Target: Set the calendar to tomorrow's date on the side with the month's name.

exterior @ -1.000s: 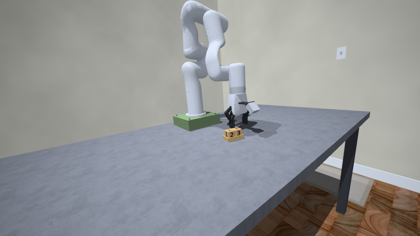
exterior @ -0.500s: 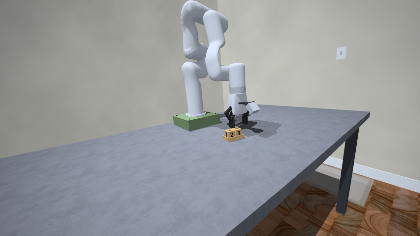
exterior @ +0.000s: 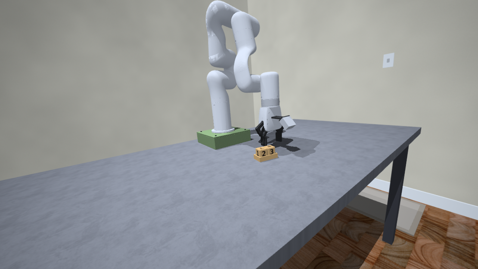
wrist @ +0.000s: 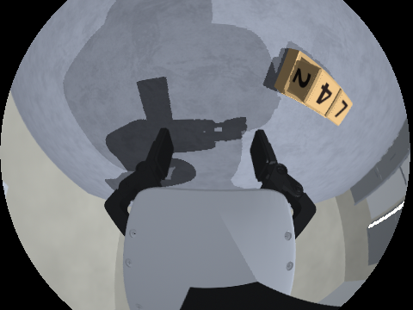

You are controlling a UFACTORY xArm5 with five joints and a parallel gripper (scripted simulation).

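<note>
A small tan wooden tray (exterior: 266,159) lies flat on the grey table (exterior: 167,200). Two tan cubes stand in it side by side. In the exterior view the left cube (exterior: 263,153) shows a 2 and the right cube (exterior: 271,151) shows a 3, both upright. No month name can be read at this size. In the wrist view the calendar (wrist: 312,88) lies at the upper right, with a 2 and a 4 on the faces seen there. My gripper (exterior: 270,138) (wrist: 212,138) is open and empty. It hangs just above the table, behind the calendar and apart from it.
The arm's green base block (exterior: 223,137) stands on the table behind and left of the calendar. The table's right edge (exterior: 384,167) drops to a wooden floor. Walls stand behind the table.
</note>
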